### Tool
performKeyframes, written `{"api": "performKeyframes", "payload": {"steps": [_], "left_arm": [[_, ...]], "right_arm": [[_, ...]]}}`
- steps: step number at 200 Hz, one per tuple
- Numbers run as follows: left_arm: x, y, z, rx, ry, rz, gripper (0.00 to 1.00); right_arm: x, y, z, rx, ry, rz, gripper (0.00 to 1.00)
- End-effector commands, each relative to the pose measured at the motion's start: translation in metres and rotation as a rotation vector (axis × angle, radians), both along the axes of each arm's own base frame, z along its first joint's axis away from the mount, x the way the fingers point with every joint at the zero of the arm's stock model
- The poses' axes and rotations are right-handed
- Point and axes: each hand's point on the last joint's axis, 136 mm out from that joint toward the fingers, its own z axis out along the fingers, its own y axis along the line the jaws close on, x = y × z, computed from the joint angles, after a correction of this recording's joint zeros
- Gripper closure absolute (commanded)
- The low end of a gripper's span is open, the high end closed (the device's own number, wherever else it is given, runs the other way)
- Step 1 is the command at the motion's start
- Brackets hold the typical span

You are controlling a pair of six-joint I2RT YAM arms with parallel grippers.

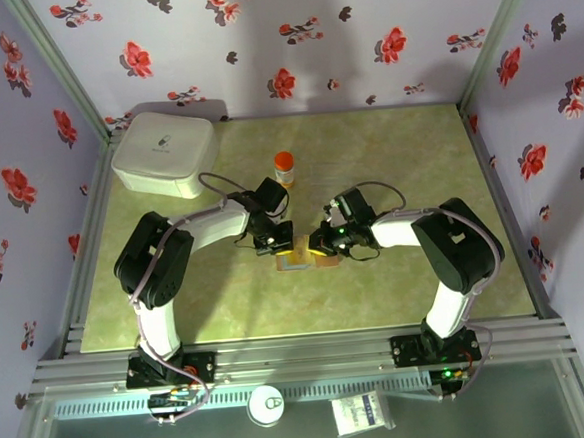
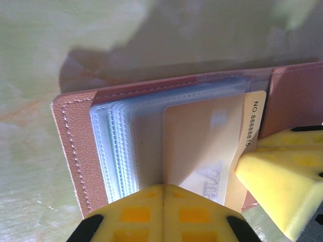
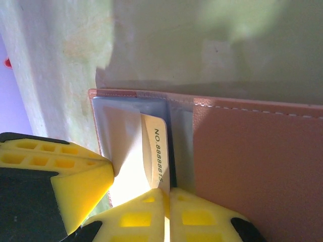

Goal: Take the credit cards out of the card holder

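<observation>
The reddish-brown card holder lies open on the table between both grippers. In the left wrist view its leather cover frames a stack of clear sleeves. My left gripper is shut on the top sleeve's edge. An orange-yellow credit card printed "NO. 88888815" sticks partway out of that sleeve. My right gripper is closing on the card's edge, beside the leather flap. Each wrist view shows the other gripper's yellow fingers close by. The blue and teal cards are hidden.
A white rounded box stands at the back left of the green table. A small orange-capped bottle is just behind the grippers. Floral walls enclose three sides.
</observation>
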Motion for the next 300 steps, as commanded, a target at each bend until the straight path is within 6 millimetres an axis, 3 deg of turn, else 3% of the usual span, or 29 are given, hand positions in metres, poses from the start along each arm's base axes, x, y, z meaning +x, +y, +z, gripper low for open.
{"api": "performKeyframes", "payload": {"steps": [1, 79, 109, 171, 239, 300], "left_arm": [[-0.009, 0.01, -0.013, 0.068, 0.031, -0.022, 1.0], [-0.005, 0.014, -0.007, 0.067, 0.015, -0.016, 1.0], [-0.002, 0.007, 0.0, 0.033, 0.0, -0.017, 1.0], [0.018, -0.007, 0.035, -0.08, -0.072, 0.001, 1.0], [0.039, 0.014, 0.056, -0.117, -0.139, 0.06, 1.0], [0.047, 0.036, 0.057, -0.104, -0.162, 0.102, 1.0]], "right_arm": [[-0.005, -0.007, -0.005, -0.019, 0.01, -0.006, 0.93], [-0.005, -0.045, 0.007, -0.093, -0.021, -0.042, 0.95], [-0.004, -0.054, 0.026, -0.139, -0.07, -0.024, 0.96], [0.013, -0.071, 0.065, -0.312, -0.258, 0.103, 1.0], [0.047, -0.086, 0.114, -0.552, -0.602, 0.45, 1.0], [0.077, -0.083, 0.128, -0.691, -0.82, 0.952, 1.0]]}}
